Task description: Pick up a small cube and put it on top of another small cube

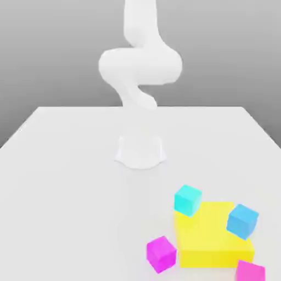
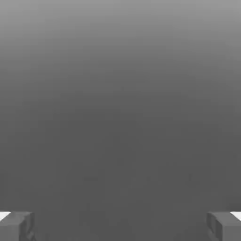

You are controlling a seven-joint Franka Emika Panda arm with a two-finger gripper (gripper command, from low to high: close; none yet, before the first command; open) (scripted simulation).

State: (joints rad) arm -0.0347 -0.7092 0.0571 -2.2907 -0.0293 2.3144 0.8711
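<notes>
Smooth white table bears matte cubes around a flat yellow block; hand spread wide, empty.

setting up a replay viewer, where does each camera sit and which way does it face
Exterior view: off the arm, facing the white arm across the table, coloured cubes nearest.
Hand view: on the hand, facing a bare grey surface; two fingertips stand wide apart at the frame's corners.
Shared: I can't match any object between them.
</notes>
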